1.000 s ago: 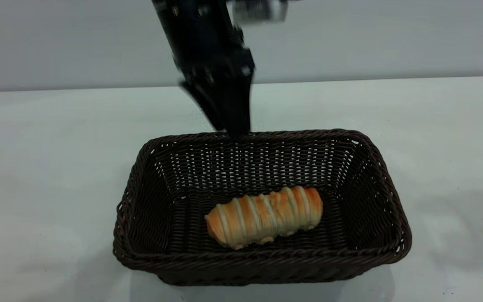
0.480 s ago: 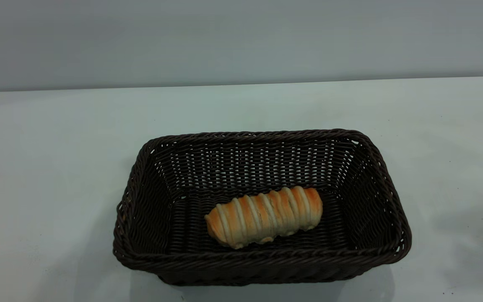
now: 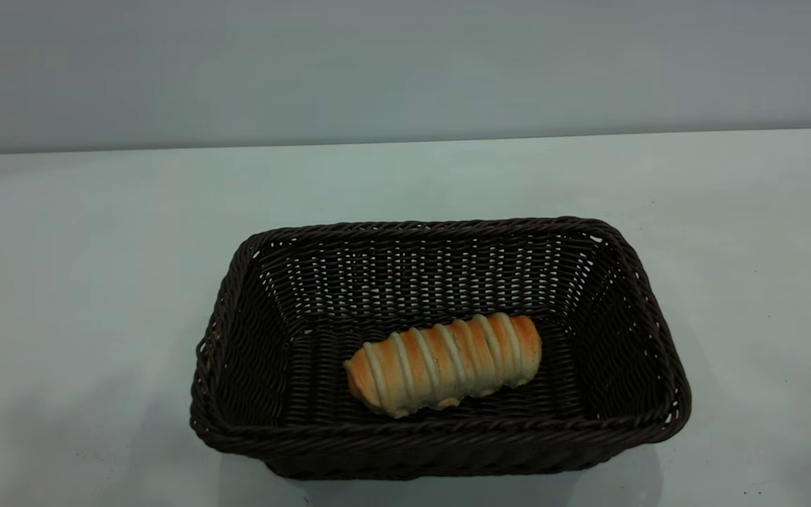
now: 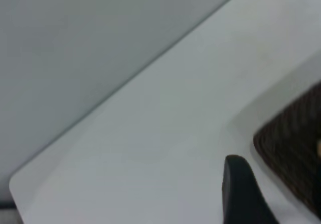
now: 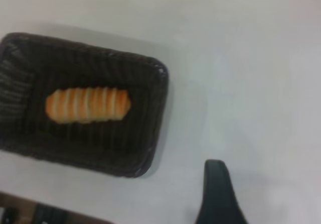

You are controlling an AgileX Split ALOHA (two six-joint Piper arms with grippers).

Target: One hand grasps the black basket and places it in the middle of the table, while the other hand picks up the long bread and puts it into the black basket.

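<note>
The black basket (image 3: 441, 431) stands in the middle of the table (image 3: 96, 246). The long bread (image 3: 444, 362) lies flat on the basket's floor, a little toward its near wall. Neither gripper shows in the exterior view. In the right wrist view the basket (image 5: 150, 133) with the bread (image 5: 88, 104) lies well away from my right gripper (image 5: 215, 194), which hangs high above bare table and holds nothing. In the left wrist view only a corner of the basket (image 4: 296, 148) shows beside my left gripper (image 4: 241, 191), which is above bare table.
The table's far edge meets a plain grey wall (image 3: 405, 70). A table corner (image 4: 20, 189) shows in the left wrist view. A dark strip of equipment (image 5: 45, 215) shows past the table's edge in the right wrist view.
One second ago a black gripper hung over the basket's far rim. It has since risen out of the exterior view. Basket and bread have not moved.
</note>
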